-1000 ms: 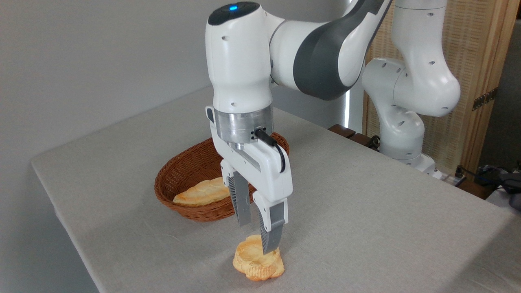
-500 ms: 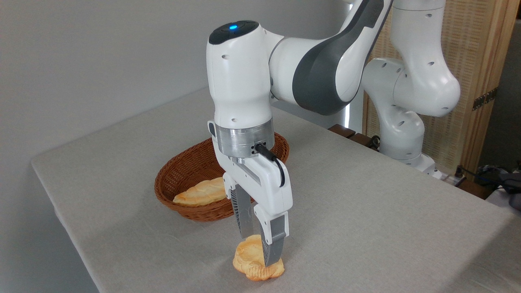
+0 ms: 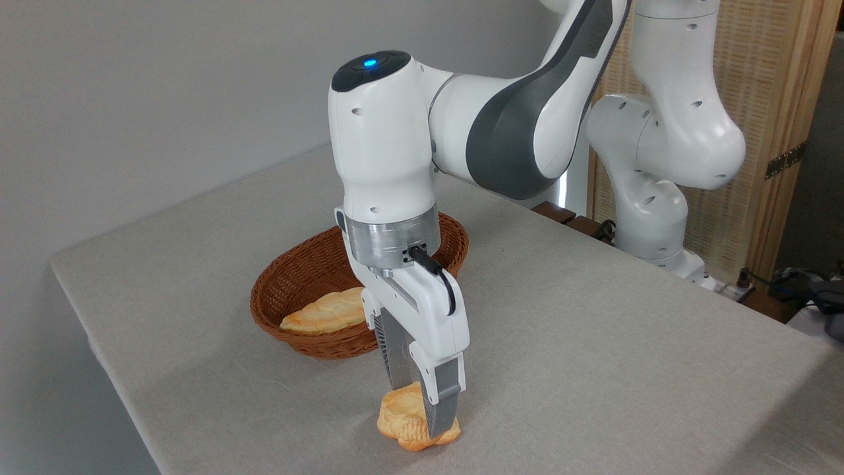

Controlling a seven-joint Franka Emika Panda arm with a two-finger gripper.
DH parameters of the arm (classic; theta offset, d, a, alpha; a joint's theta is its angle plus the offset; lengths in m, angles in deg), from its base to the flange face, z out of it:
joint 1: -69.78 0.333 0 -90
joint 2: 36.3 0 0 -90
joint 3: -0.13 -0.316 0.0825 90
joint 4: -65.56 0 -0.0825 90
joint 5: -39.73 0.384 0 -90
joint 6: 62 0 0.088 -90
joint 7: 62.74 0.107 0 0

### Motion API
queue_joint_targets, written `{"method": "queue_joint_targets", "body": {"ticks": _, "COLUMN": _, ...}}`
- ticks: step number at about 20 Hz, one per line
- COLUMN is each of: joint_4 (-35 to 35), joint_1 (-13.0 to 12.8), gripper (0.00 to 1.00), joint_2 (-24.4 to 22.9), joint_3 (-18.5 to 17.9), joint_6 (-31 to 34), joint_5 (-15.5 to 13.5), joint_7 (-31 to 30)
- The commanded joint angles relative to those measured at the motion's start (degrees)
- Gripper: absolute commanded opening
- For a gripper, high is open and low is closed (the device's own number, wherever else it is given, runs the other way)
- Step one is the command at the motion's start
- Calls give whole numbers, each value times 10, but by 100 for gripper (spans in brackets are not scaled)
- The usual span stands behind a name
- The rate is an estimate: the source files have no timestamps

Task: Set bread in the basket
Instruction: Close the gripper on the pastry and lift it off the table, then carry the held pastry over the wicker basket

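Grey wall fills the upper left of the frame, and below it a counter (image 3: 593, 343) under a pale grey cloth runs from the left edge toward the lower right. One white and grey robot arm (image 3: 514, 125) reaches in from the upper right and points straight down at the lower centre, with a blue light glowing on its topmost joint. Its single gripper (image 3: 422, 409) has its jaws set on either side of the bread (image 3: 399, 422), one grey finger (image 3: 394, 356) behind the bun and the other in front of it. They sit close against its sides, but whether they are actually pinching it cannot be told. That bread, one small lumpy golden-orange bun, rests on the cloth at the bottom centre of the frame. Just up and left of it stands one oval reddish-brown wicker basket (image 3: 290, 280), apart from the bun. Inside the basket lies one longer, flatter pale golden loaf (image 3: 323, 313), toward its near left side. So there are two baked pieces in all. At the right edge stands a wooden-framed woven screen (image 3: 784, 112), with dark cables low beside it.
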Motion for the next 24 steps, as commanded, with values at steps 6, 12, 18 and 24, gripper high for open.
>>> {"method": "queue_joint_targets", "body": {"ticks": 6, "joint_4": 10, "joint_1": -7, "gripper": 97, "joint_2": 5, "joint_3": -2, "joint_6": -13, "joint_5": 9, "joint_7": 11}}
{"method": "queue_joint_targets", "body": {"ticks": 12, "joint_4": 13, "joint_1": -8, "gripper": 42, "joint_2": 3, "joint_3": -2, "joint_6": -5, "joint_5": 9, "joint_7": 50}}
{"method": "queue_joint_targets", "body": {"ticks": 18, "joint_4": 12, "joint_1": -8, "gripper": 42, "joint_2": 3, "joint_3": -2, "joint_6": -3, "joint_5": 8, "joint_7": 50}}
{"method": "queue_joint_targets", "body": {"ticks": 24, "joint_4": 8, "joint_1": -7, "gripper": 43, "joint_2": -5, "joint_3": -3, "joint_6": 2, "joint_5": 1, "joint_7": 48}}
